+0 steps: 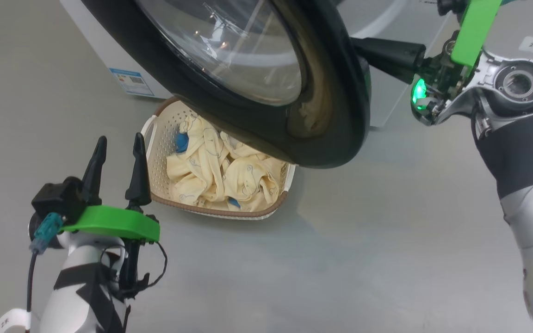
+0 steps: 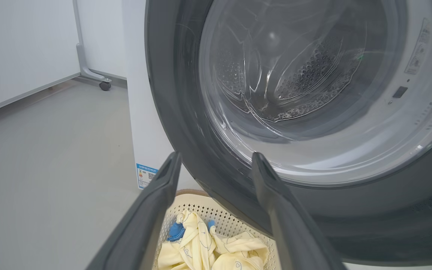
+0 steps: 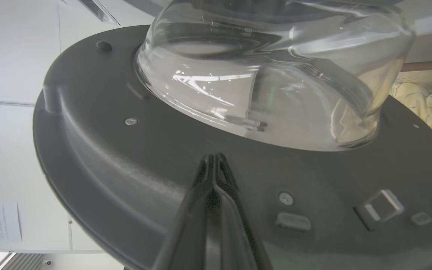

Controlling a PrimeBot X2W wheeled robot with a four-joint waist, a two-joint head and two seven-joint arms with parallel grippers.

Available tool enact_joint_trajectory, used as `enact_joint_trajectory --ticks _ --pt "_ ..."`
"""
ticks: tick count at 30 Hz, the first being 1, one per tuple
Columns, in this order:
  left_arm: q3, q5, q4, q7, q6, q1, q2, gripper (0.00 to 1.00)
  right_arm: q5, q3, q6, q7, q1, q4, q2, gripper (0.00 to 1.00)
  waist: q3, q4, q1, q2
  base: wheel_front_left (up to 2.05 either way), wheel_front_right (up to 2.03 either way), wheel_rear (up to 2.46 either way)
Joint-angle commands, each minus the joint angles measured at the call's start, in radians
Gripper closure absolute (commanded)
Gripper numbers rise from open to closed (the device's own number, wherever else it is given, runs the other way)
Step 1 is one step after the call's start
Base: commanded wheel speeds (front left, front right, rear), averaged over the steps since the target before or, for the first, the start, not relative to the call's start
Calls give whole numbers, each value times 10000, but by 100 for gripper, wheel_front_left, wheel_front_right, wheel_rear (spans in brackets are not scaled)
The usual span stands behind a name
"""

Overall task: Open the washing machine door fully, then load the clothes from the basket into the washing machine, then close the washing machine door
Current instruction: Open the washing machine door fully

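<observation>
The washing machine door [image 1: 340, 115], a wide glossy black ring around a bulging clear glass bowl [image 1: 229, 46], stood partly swung out from the white washing machine [image 1: 95, 51] at the far left. It hung over the far right part of the basket [image 1: 155, 152]. The right gripper [image 3: 215, 157] reached in from the right with its two dark fingers pressed together and holding nothing. Their tips were set against the dark inner face of the door, just below the glass bowl. The step in hand appeared to be opening the door fully. The next move probably called for pushing that inner face further round on its hinge until the door cleared the basket. The cream perforated basket sat on the floor [image 1: 340, 254] just in front of the machine, near a blue label sticker [image 1: 129, 82]. It held the clothes [image 1: 220, 175], crumpled pale yellow with blue trim. The left gripper [image 1: 120, 138] hovered just left of the basket, fingers spread wide and empty. The floor was smooth, plain grey. Beyond the machine stood white wall panels, one on a small wheeled foot [image 2: 105, 85].
</observation>
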Motion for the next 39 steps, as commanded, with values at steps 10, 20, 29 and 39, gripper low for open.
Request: enact_joint_trajectory --ticks 10,20,29,39 --pt "230 197 -236 -111 6 386 239 0 141 277 117 306 914 -444 601 100 -776 -15 0 -1 0 0 0" --pt "99 195 -154 -111 6 783 291 0 297 568 117 333 1537 -178 890 100 -1414 50 0 -1 0 0 0" --pt "-116 172 -61 -111 6 1142 467 0 744 1164 117 244 2017 -118 970 100 -1980 70 0 -1 0 0 0" --pt "-265 53 79 -111 6 1373 677 0 1965 2647 117 -375 2336 -208 975 100 -2474 143 0 -1 0 0 0"
